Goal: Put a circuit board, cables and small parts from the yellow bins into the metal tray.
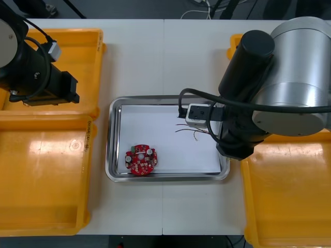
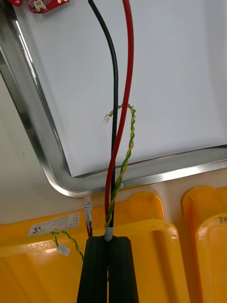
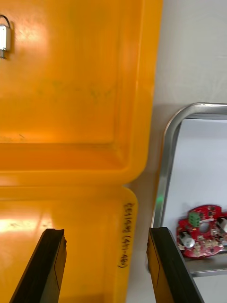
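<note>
We find the right gripper [image 2: 109, 242] pinching a bundle of cables [image 2: 116, 156] above the tray's right edge. The cables stretch over the metal tray [image 2: 29, 124] and its white floor. A red circuit board [image 1: 140, 160] lies in the tray. The left gripper [image 3: 106, 236] hangs spread above the left-hand bins [image 3: 71, 118]
</note>
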